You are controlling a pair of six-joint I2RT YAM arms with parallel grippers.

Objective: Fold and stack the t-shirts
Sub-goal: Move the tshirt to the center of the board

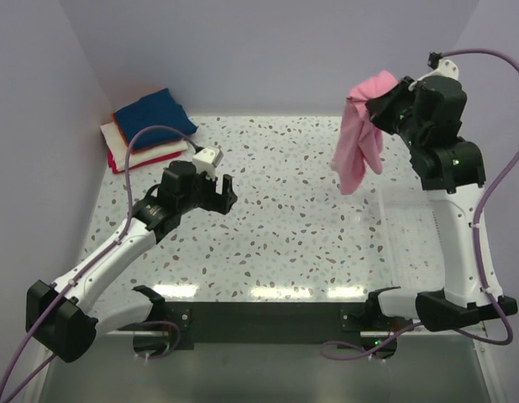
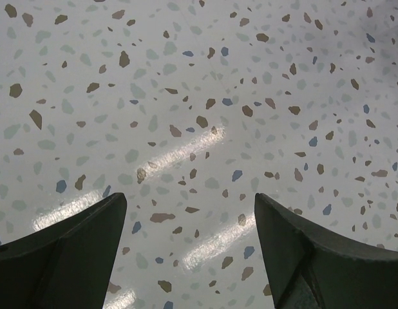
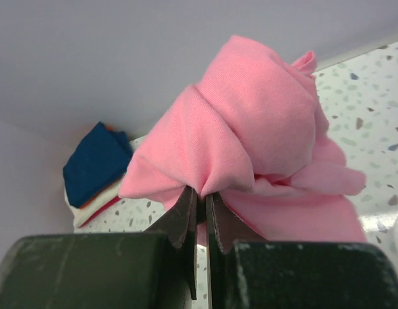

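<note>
a speckled terrazzo table (image 1: 285, 235) fills the middle; a white mesh basket (image 1: 411, 239) sits at its 3 o'clock edge; a lilac wall (image 1: 259, 59) rises at 12 o'clock.

The pink t-shirt (image 1: 358, 143) is unfolded and bunched, pinched at a gathered fold by the right gripper (image 3: 199, 199) and hanging limp in the air above the far right part of the table (image 1: 293, 218). The folded stack (image 1: 150, 128) lies flat on the table's far left corner, slightly askew. The navy shirt (image 1: 153, 116) is on top, with orange, white and red edges showing beneath it.
</note>
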